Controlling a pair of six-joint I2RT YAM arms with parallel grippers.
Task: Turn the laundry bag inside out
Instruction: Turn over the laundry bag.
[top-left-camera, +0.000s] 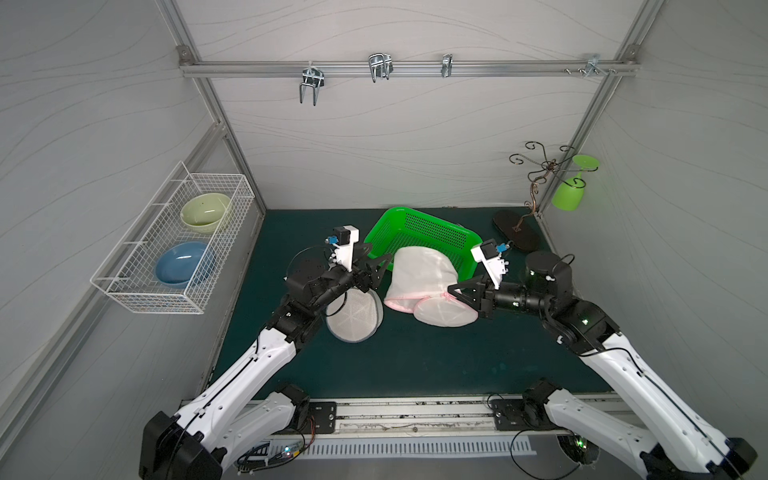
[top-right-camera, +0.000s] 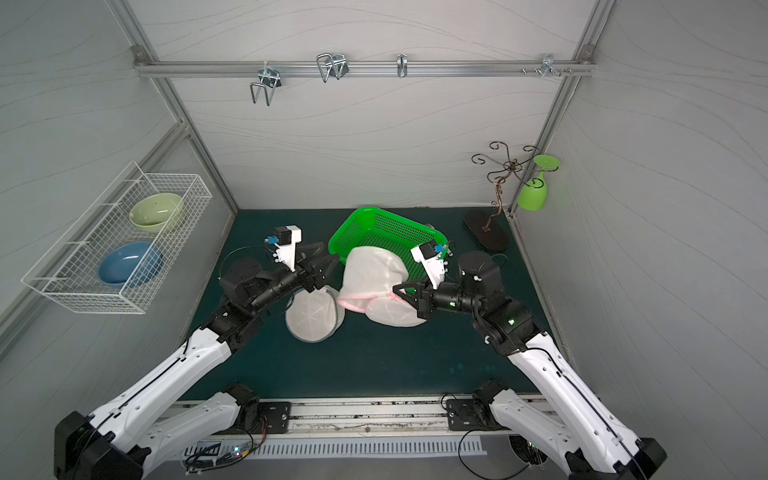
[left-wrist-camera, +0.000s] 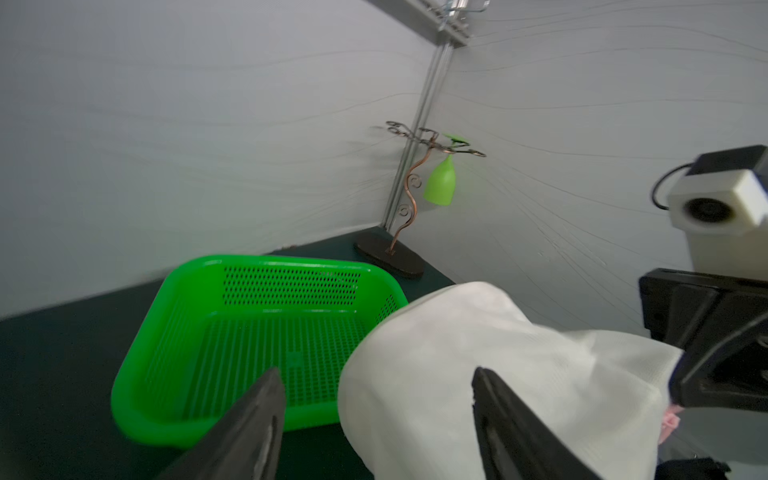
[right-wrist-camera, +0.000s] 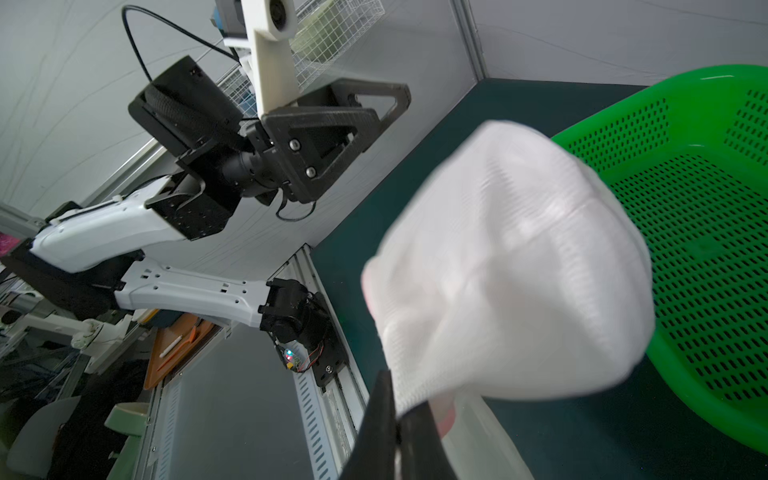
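The laundry bag (top-left-camera: 417, 272) is white mesh with a pink rim. It hangs puffed up in both top views, in the air in front of the green basket, and a flatter lobe of it (top-left-camera: 444, 313) hangs above the mat. My right gripper (top-left-camera: 452, 291) is shut on the pink rim at the bag's right side. The right wrist view shows this gripper (right-wrist-camera: 401, 399) pinching mesh, with the bag (right-wrist-camera: 519, 270) bulging beyond it. My left gripper (top-left-camera: 380, 266) is open just left of the bag. In the left wrist view the left gripper (left-wrist-camera: 376, 374) holds nothing, and the bag's side (left-wrist-camera: 457, 332) shows between its fingers.
A green perforated basket (top-left-camera: 376, 232) sits behind the bag. A round white mesh pouch with a grey rim (top-left-camera: 353, 318) lies under my left wrist. A wire rack (top-left-camera: 124, 282) with two bowls hangs on the left wall. A glass stand (top-left-camera: 515, 235) with a green glass (top-left-camera: 567, 195) occupies the back right corner.
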